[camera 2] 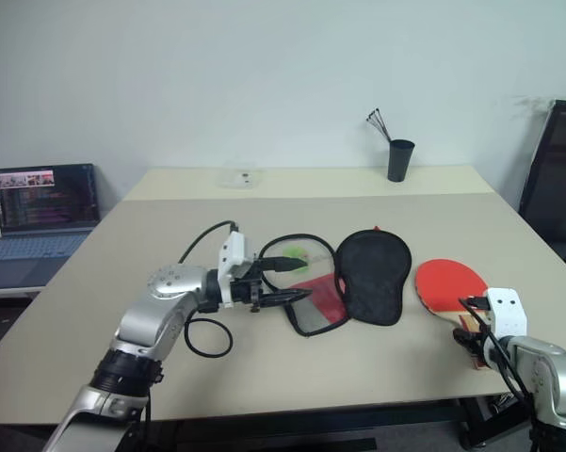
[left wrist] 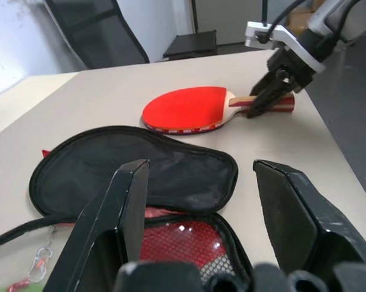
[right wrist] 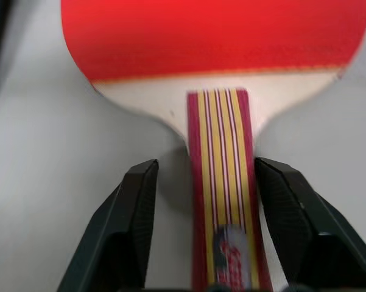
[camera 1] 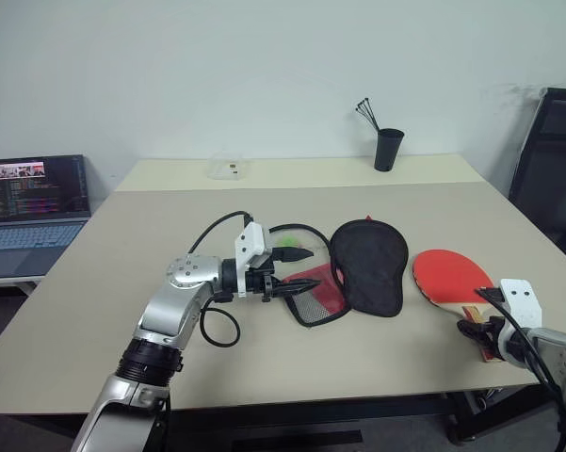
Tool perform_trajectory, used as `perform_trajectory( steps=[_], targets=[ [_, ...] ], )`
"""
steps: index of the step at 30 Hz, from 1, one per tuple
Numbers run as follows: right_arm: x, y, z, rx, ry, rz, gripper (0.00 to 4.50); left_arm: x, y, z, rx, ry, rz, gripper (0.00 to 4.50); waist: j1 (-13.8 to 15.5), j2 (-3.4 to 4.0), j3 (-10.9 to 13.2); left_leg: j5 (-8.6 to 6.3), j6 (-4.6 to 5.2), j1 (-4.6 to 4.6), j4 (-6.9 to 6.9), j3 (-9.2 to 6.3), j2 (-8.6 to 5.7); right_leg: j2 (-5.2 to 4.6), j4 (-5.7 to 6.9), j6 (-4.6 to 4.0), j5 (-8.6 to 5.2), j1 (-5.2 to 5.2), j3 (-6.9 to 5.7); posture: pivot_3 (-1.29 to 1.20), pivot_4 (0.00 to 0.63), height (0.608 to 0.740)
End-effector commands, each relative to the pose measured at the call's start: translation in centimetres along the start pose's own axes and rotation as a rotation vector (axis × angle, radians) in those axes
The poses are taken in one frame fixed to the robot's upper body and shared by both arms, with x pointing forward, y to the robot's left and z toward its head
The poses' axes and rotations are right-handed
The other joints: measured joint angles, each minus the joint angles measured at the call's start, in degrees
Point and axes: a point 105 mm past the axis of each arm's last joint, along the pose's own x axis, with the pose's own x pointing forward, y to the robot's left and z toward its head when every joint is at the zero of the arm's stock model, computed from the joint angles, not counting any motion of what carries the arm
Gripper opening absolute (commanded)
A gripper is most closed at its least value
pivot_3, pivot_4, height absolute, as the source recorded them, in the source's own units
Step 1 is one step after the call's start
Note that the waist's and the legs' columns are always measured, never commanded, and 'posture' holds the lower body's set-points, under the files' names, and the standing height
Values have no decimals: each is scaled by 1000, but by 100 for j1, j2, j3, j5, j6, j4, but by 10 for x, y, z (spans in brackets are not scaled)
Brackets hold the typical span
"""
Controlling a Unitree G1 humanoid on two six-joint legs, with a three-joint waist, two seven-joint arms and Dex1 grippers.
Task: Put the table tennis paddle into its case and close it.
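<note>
The left arm reaches level across the counter [camera 1: 94,282], its left tool [camera 1: 297,271] part open and empty at the open case [camera 1: 358,268], which lies unzipped mid-counter, black half beside the red mesh half. To the right, the table tennis paddle [camera 1: 449,275] lies flat near the counter's edge. The right tool [right wrist: 201,231] slopes down, fingers apart either side of the striped handle; handle print unreadable.

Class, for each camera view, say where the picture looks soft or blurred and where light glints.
Right wrist view: the paddle's handle and red face look soft. Left wrist view: the left tool's near fingers blur, and glints dot the case's mesh. Head views: even light, faint shadows.
</note>
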Motion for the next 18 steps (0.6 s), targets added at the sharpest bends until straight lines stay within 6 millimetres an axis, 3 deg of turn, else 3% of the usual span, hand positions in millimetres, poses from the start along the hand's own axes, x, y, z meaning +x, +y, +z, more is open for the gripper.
perform_trajectory(
  steps=[1,8,11,14,18],
  targets=[
    [9,1,8,-14,-27,18,2789,-10,-5,10,3,-2,-49,2968,-3,-2,-1,0,0,1,0,-1,1,1,1,0,0,0,0,0,150,740],
    [18,-5,12,-28,-27,12,2789,-28,-18,1,-52,94,-148,2968,-42,-48,-25,0,0,30,-1,14,-1,0,3,4,2,11,3,0,150,740],
    [20,-5,10,-19,-18,9,2177,-32,-18,-1,-49,113,-150,2968,-42,-60,-33,0,0,32,-1,16,-2,0,3,8,5,13,7,0,150,740],
    [21,-5,11,-17,-21,10,1173,-33,-17,-1,-45,116,-142,2968,-41,-66,-36,0,0,32,-1,15,-1,0,3,8,5,13,7,0,150,740],
    [17,-2,18,-26,-47,21,1086,-34,-16,-2,-43,119,-131,2968,-42,-66,-36,0,0,32,-4,15,2,2,3,8,5,11,8,0,150,740]
  ],
)
